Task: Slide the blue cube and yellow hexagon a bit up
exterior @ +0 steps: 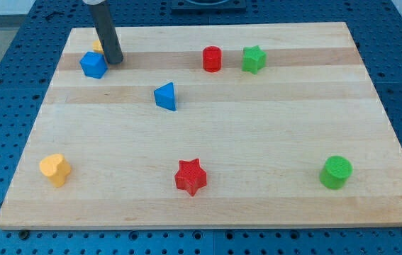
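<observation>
Beside blue cube (93, 64): my tip (115, 60) (rod seemingly upright).

blue cube (93, 64) upper left, yellow hexagon (98, 46) behind

Light wooden board (257, 134) sitting on a blue perforated bench (16, 42); upper left has a blue cube (93, 64) with a yellow block (98, 46) peeking out behind the rod; top middle, red cylinder (212, 59) beside a green star (254, 59); blue triangular block (165, 96) left of centre; along the bottom, yellow heart-ish block (55, 169), red star (190, 176), green cylinder (336, 172)
</observation>
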### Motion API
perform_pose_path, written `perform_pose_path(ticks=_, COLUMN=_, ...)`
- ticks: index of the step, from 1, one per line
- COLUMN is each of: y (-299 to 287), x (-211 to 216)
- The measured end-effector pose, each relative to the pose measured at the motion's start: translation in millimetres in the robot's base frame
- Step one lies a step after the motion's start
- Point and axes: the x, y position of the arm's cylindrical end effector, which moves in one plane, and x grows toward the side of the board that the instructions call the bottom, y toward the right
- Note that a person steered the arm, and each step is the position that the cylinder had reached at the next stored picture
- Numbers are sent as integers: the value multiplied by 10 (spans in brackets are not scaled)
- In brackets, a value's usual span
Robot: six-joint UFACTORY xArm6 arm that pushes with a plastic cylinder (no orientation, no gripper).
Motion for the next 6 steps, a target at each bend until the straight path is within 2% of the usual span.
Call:
perform_pose_path(ticks=1, y=397, x=526)
perform_pose_path(ticks=2, y=82, x=908)
perform_pose_path(ticks=3, y=-421, x=909)
perform_pose_path(ticks=4, y=-545, x=888)
perform_pose_path(ticks=6, y=-394, x=292)
